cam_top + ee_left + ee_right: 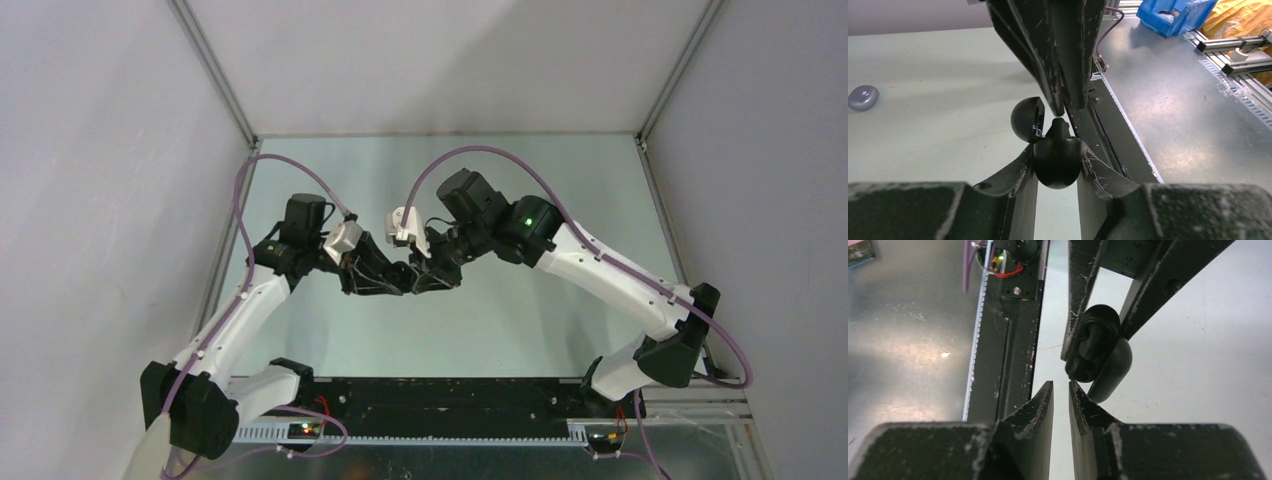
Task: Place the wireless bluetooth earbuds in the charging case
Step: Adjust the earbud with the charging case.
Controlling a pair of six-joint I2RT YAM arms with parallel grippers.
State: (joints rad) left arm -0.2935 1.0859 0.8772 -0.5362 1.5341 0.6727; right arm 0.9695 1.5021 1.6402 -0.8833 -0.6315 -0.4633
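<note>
Left end effector (1057,150) clamped on the black charging case (1058,172), held over the table (938,75), with the lid (1024,119) swung open. Right end effector (1060,390) close to the case mouth, fingers narrowly apart with nothing between them. One black earbud (1058,127) stands proud of the case, apparently not fully seated; pressing it home and shutting the lid appear to be left. No lilac buds visible. The pale green table also carries a grey pebble-shaped case (863,97); white enclosure walls (100,150) surround it, and a blue bin (1175,17) sits beyond
</note>
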